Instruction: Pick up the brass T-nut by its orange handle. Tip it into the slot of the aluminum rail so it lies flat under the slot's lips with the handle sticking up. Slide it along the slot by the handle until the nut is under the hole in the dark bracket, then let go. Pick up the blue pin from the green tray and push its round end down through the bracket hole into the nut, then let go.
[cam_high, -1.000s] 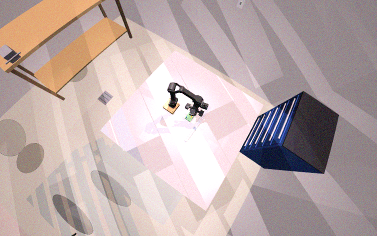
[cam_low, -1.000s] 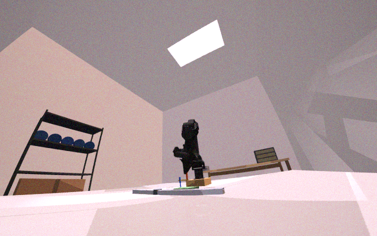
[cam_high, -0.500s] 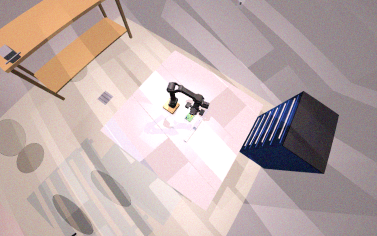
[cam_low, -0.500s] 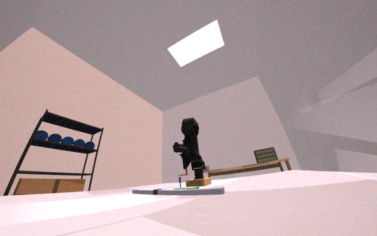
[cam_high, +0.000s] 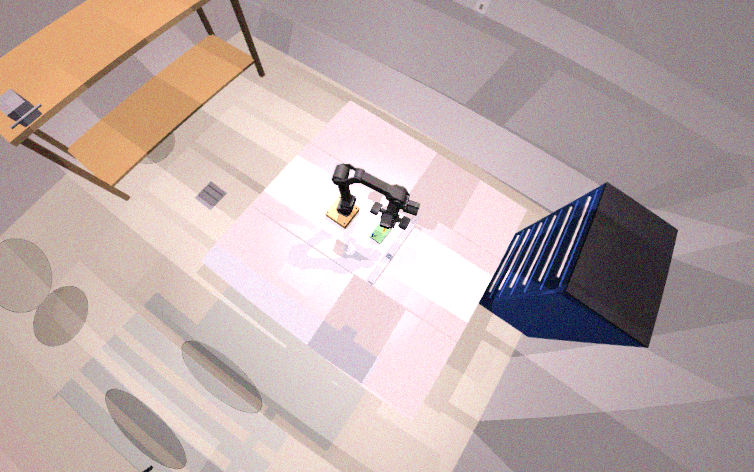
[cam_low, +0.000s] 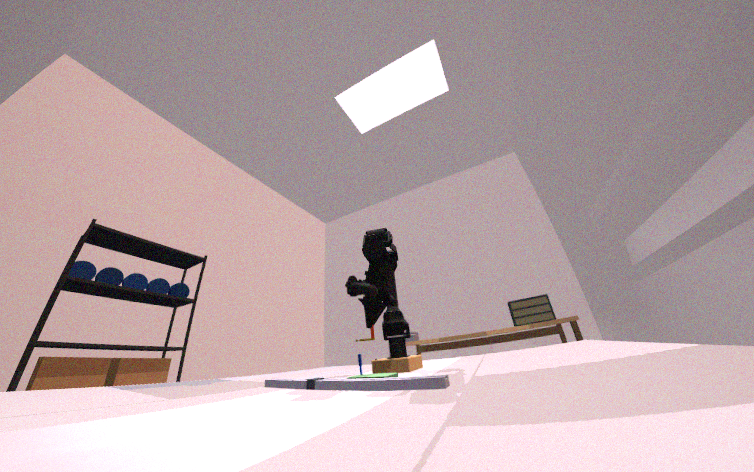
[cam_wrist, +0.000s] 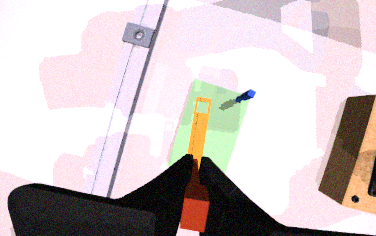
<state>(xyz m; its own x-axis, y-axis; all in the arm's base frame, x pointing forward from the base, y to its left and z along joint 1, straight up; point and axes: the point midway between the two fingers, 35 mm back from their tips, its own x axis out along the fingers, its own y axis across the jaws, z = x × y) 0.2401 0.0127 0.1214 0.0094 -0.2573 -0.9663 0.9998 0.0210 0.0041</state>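
My gripper (cam_wrist: 198, 159) (cam_low: 371, 328) is shut on the orange handle (cam_wrist: 194, 214) (cam_low: 372, 333) of the brass T-nut (cam_wrist: 199, 135) (cam_low: 364, 340). The nut hangs level in the air above the green tray (cam_wrist: 212, 90) (cam_low: 383, 375) (cam_high: 378, 238), with its hole end pointing away from the fingers. The blue pin (cam_wrist: 246, 96) (cam_low: 360, 364) stands upright at the tray's edge. The aluminum rail (cam_wrist: 116, 135) (cam_low: 406, 383) (cam_high: 379, 271) lies beside the tray, on the left in the wrist view. The bracket (cam_wrist: 131, 34) (cam_low: 311, 384) (cam_high: 389, 256) sits across the rail, its hole facing up.
The arm's wooden base block (cam_high: 342, 215) (cam_low: 397, 364) (cam_wrist: 345, 150) stands on the other side of the tray from the rail. A blue cabinet (cam_high: 623, 267), a wooden bench (cam_high: 100, 44) and a black shelf rack (cam_low: 133, 244) are farther off.
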